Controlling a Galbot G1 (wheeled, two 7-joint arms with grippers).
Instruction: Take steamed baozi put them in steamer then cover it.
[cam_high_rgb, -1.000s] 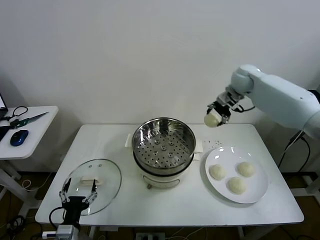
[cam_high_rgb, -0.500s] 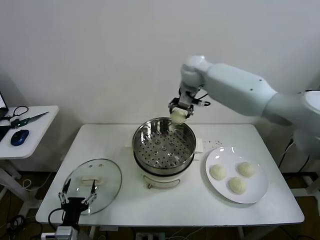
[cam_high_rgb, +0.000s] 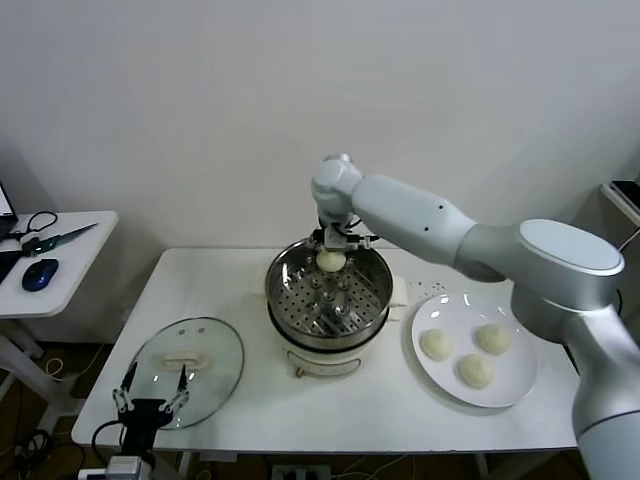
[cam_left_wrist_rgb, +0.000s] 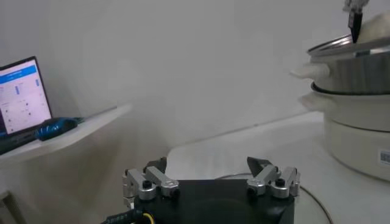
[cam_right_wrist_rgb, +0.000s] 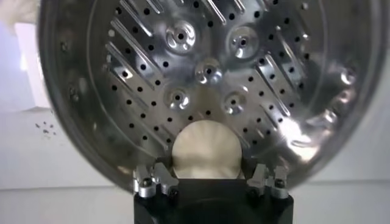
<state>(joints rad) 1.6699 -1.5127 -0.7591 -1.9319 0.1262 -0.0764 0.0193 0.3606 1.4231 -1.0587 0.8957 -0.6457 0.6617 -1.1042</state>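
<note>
The right gripper, on its long white arm reaching in from the right of the head view, hangs over the far rim of the round shiny stainless-steel steamer basket at the centre of the frame. Its jaws are clenched on one small round off-white steamed baozi; in the right wrist view the bun sits squeezed between the two fingers, with the perforated bottom of the steamer filling the frame beyond it. The bun is held above the basket, near its back edge, and whether it touches the metal cannot be told.

Three more off-white buns lie on the flat round white plate at the lower right of the head view, just beside the steamer's white pot base.

The left gripper is parked at the lower left of the head view, its jaws spread wide and holding nothing, at the near edge of the round glass lid with a white handle lying on the white table.
</note>
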